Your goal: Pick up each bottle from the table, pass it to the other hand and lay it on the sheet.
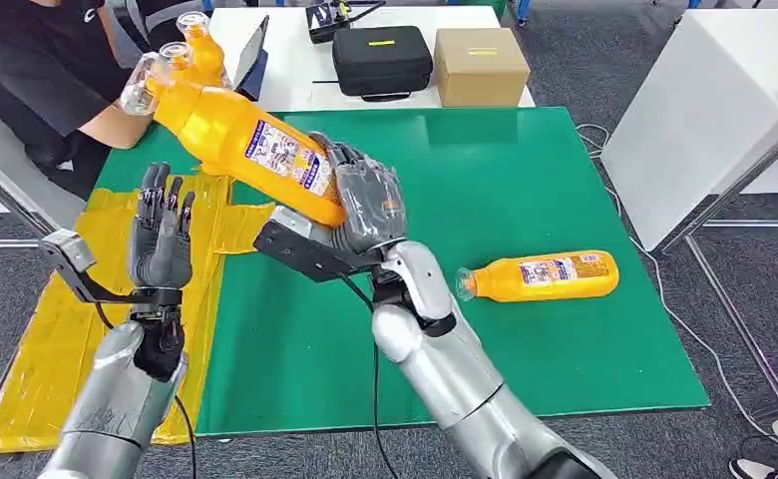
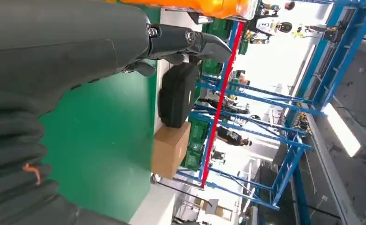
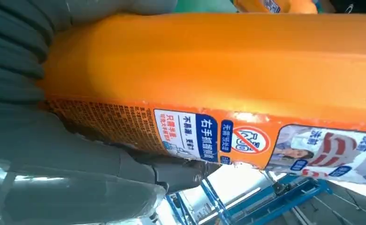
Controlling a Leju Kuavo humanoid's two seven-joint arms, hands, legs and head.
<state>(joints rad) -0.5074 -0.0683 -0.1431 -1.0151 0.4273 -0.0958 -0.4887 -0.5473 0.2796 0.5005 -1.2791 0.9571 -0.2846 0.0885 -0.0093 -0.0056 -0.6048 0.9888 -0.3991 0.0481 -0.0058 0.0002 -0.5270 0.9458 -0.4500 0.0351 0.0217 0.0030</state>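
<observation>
Orange bottle [image 1: 245,145] in right hand [image 1: 365,205], black case [image 1: 381,59], cardboard box [image 1: 480,65] behind

Bright, even overhead light fills the head view; shadows under the silver arms on the flat green table mat [image 1: 525,180] are faint and soft. The glossy orange plastic bottle with a printed label [image 1: 250,145] shows pale highlights along its side. In the left wrist view the background past the blue metal racking [image 2: 284,140] is overexposed to white. The right wrist view is sharp on the label text, with slight compression softness.
</observation>
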